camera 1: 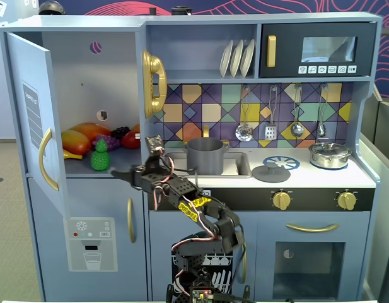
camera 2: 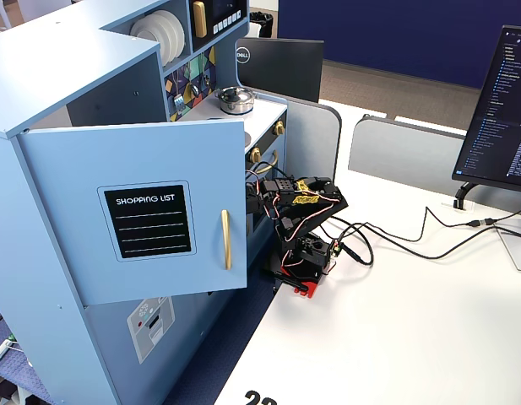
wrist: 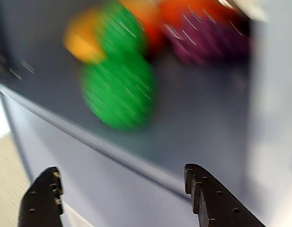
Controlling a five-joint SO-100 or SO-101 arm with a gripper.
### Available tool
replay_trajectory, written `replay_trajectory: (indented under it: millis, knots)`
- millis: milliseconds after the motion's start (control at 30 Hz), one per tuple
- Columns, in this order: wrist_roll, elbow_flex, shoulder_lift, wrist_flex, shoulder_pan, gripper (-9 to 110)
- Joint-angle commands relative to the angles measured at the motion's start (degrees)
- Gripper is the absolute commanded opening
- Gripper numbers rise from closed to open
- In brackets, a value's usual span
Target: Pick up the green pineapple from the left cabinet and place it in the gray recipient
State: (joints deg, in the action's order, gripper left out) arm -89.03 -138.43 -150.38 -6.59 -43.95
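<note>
I see my pincer [wrist: 122,196] spread wide and empty, just outside the left cabinet [camera 1: 77,76]. The green pineapple [camera 1: 100,156] stands upright on its shelf, in front of the other fruit [camera 1: 87,139].

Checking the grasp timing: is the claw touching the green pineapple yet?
Apart. The wrist view shows the open claw below the shelf edge, with bare shelf before the green pineapple.

My wrist view is smeared: the pineapple [wrist: 119,92] is only a green blur. The open door [camera 2: 150,219] hides the claw in a fixed view.
</note>
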Motion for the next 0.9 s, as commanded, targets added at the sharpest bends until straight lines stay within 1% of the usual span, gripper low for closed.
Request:
replay_trajectory:
  millis: [0,133,333,567,867]
  knots:
    - [-1.67,5.36,3.78,5.62,-1.41,28]
    - [-3.16,6.42,7.65,6.68,-2.29,33]
    - [-1.85,10.46,16.44,14.06,-1.49,41]
    - [0.35,15.82,25.84,19.07,0.97,45]
    - [0.7,21.8,34.63,23.99,2.02,45]
